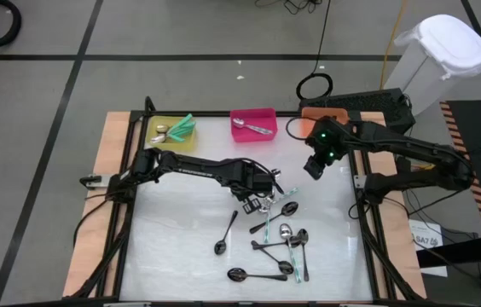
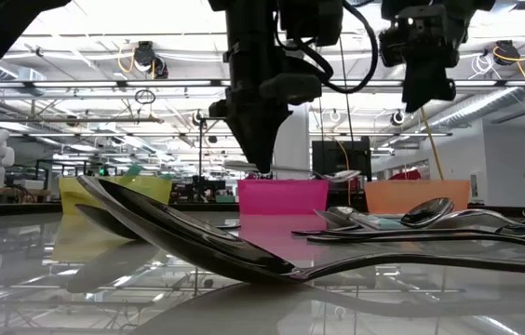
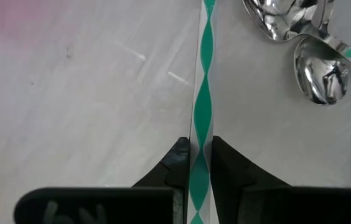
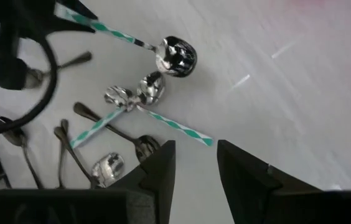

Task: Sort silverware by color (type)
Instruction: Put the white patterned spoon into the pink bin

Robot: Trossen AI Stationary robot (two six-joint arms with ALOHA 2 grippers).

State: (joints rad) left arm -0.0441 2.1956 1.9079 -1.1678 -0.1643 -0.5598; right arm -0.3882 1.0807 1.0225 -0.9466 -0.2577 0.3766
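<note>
My left gripper [image 3: 197, 168] clamps a teal-handled spoon [image 3: 201, 93], yellow bin [image 1: 169, 136] bound; right gripper [image 4: 194, 165] waits, fingers apart.

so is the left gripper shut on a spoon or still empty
Shut on a teal-handled spoon: in the left wrist view the left gripper has both fingers pressed against the striped handle running between them.

No lettering can be read with certainty anywhere on the table, bins or arms. A white tag [image 1: 426, 240] at the table's right edge carries small dark print too fine to make out, and pale marks on the left gripper's [image 3: 199, 163] dark body stay blurred and unreadable.
</note>
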